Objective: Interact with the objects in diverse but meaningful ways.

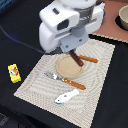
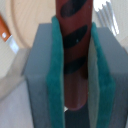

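A brown sausage [image 1: 75, 61] with dark grill marks hangs tilted over the round wooden plate [image 1: 68, 68], its lower end near the plate's right rim. My gripper [image 1: 73, 50] is shut on its upper end. In the wrist view the sausage [image 2: 75, 50] runs between the two teal pads [image 2: 55, 75], pressed on both sides. A white-and-blue fish [image 1: 66, 96] lies on the striped placemat [image 1: 95, 87] toward the camera. A yellow packet with a red mark [image 1: 14, 73] rests on the dark table at the exterior view's left.
An orange-handled fork [image 1: 65, 80] lies just in front of the plate and an orange-handled knife [image 1: 89, 59] behind it. A pale bowl [image 1: 123, 19] stands on a pinkish board at the exterior view's top right. The arm's white body hides the back of the mat.
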Tool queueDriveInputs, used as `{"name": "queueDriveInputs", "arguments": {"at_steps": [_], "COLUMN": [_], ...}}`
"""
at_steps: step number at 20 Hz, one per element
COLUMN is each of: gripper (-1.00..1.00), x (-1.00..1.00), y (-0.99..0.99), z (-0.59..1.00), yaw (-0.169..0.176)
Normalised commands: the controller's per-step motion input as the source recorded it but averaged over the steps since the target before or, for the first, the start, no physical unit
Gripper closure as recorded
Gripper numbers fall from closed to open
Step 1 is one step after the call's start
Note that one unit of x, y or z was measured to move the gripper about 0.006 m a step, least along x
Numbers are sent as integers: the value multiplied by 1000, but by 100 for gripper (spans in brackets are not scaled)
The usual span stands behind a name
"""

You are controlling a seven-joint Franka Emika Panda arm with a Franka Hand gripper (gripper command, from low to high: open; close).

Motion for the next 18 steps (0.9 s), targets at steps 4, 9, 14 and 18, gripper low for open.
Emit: {"name": "queueDriveInputs", "arguments": {"at_steps": [4, 9, 14, 18], "gripper": [100, 100, 100, 100], "x": [-494, -507, -508, -330], "y": [-829, -622, -363, -28], "z": [-260, -365, -427, -296], "yaw": [0, 0, 0, 0]}}
